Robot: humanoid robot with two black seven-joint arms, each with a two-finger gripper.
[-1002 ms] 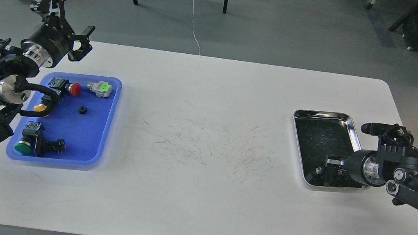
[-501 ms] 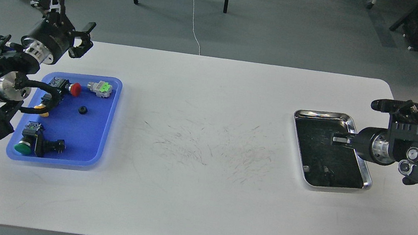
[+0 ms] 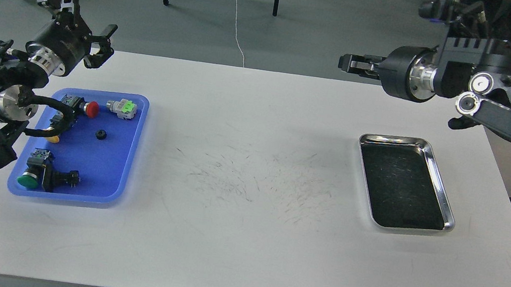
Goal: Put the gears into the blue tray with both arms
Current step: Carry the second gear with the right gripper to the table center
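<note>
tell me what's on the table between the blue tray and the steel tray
Nothing: in the head view, only bare, scuffed white table lies between the blue tray and the steel tray.

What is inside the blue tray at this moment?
Inside the blue tray lie one small black gear and push-button switches with red, green and light-green parts. My left arm covers the tray's left edge, so a yellow-capped one shows only partly.

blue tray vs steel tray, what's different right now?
The blue tray is matte plastic; the steel tray is shiny with a dark inside. The blue tray sits at the table's left and holds push-buttons and one gear; the steel tray at the right looks empty. Both are shallow rectangles with rounded corners.
</note>
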